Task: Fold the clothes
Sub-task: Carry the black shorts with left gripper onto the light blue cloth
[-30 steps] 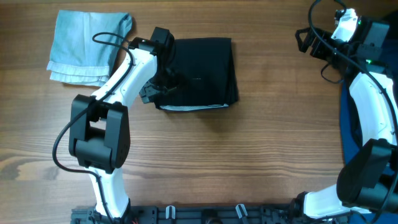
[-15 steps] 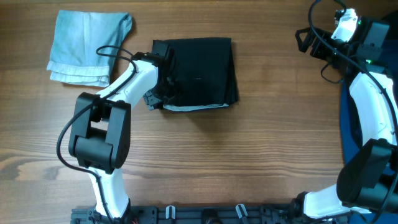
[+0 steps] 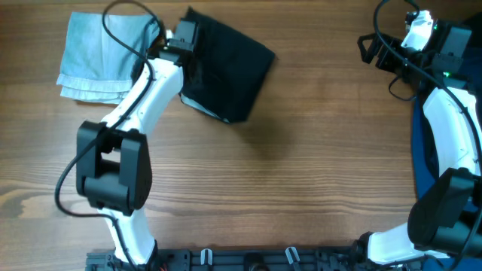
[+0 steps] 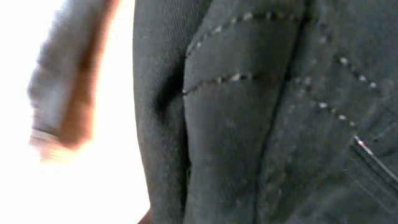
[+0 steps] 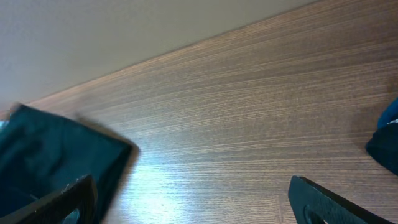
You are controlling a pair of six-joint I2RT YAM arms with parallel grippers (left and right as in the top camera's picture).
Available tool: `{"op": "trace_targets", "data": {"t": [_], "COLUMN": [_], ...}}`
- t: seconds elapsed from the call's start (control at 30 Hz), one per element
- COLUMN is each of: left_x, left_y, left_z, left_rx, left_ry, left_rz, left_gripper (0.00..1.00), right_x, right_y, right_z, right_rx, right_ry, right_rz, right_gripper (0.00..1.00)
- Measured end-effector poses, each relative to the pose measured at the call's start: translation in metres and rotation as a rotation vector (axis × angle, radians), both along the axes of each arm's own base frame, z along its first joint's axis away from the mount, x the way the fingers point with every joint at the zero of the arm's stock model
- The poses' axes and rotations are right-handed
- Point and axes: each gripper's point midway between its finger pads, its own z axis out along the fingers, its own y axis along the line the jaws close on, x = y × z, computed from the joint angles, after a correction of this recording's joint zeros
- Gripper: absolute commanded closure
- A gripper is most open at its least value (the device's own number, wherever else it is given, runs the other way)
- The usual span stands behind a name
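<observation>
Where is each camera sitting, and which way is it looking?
Overhead: above the table, facing straight down at the black garment and pale blue garment; left arm and right arm show.
Left wrist: on the left arm, pressed against the black garment's stitching; no fingers clearly show.
Right wrist: low, looking across the table; its open fingers frame the bottom.
Shared: all see the black garment.

I'm seeing plain black shorts (image 3: 226, 64) with pale dotted stitch lines, a pale blue garment (image 3: 102, 53), and the table (image 3: 316, 173) is brown wood grain.

left fingers (image 3: 188, 47) clamped | black shorts (image 3: 230, 64) rotated, dragged far-left
</observation>
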Motion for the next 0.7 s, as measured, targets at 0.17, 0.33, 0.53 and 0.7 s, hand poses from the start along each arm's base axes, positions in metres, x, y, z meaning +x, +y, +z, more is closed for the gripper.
{"op": "trace_targets", "data": {"t": [0.17, 0.33, 0.53, 0.7], "left_x": [0.035, 0.039, 0.039, 0.025], "left_y": [0.043, 0.12, 0.208, 0.272], "left_z": [0.053, 0.079, 0.095, 0.09], "left_rx": [0.123, 0.151, 0.129, 0.034], "left_ry": [-0.229, -0.301, -0.367, -0.378], "left_rz": [0.105, 0.269, 0.38, 0.46], "left_gripper": [0.96, 0.96, 0.96, 0.92], "right_x": [0.0, 0.0, 0.0, 0.0], "right_y": [0.0, 0.0, 0.0, 0.0], "right_z": [0.0, 0.0, 0.0, 0.0], "right_rx": [0.0, 0.0, 0.0, 0.0], "right_ry": [0.0, 0.0, 0.0, 0.0], "right_rz": [0.0, 0.0, 0.0, 0.0], "right_gripper": [0.01, 0.0, 0.0, 0.01]}}
